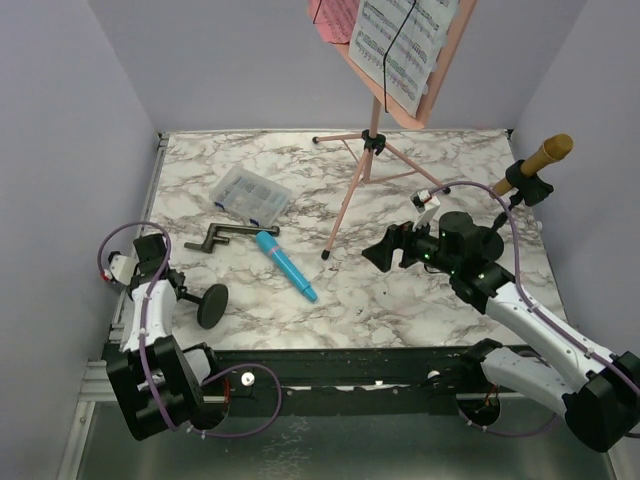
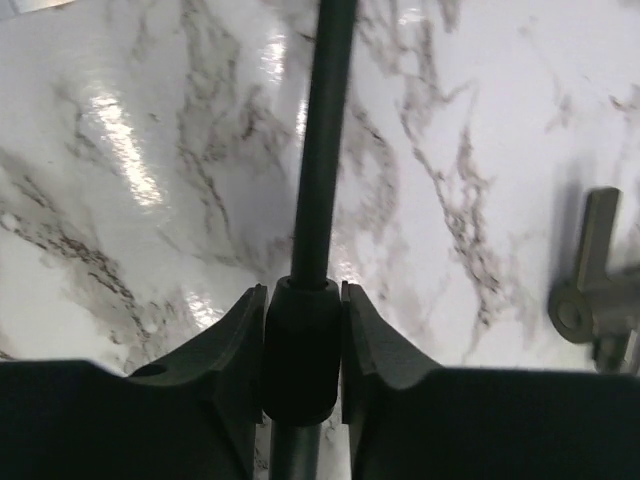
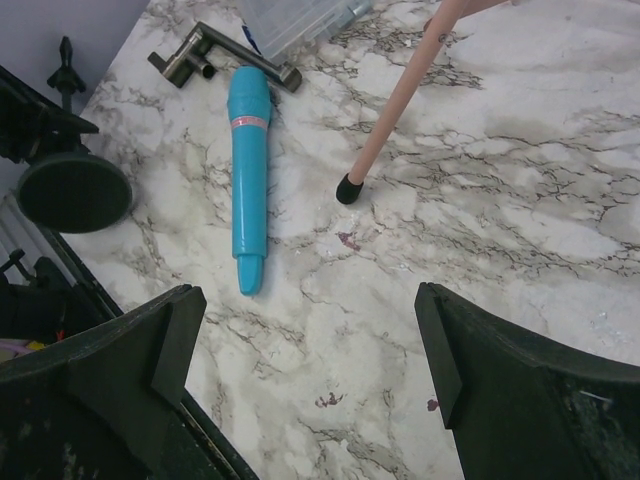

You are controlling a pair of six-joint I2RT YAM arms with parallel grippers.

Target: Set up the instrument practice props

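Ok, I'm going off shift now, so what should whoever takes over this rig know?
Left gripper: shut on the stem of a mic mount, tipped over near the table's near-left corner.
Right gripper: open, empty, above mid-table.
Done: music rack stands at the back with sheet music on it; gold microphone sits in a black clip at right rear.
Left: stand the held mount upright, then likely seat the blue microphone, lying flat mid-table, in it.
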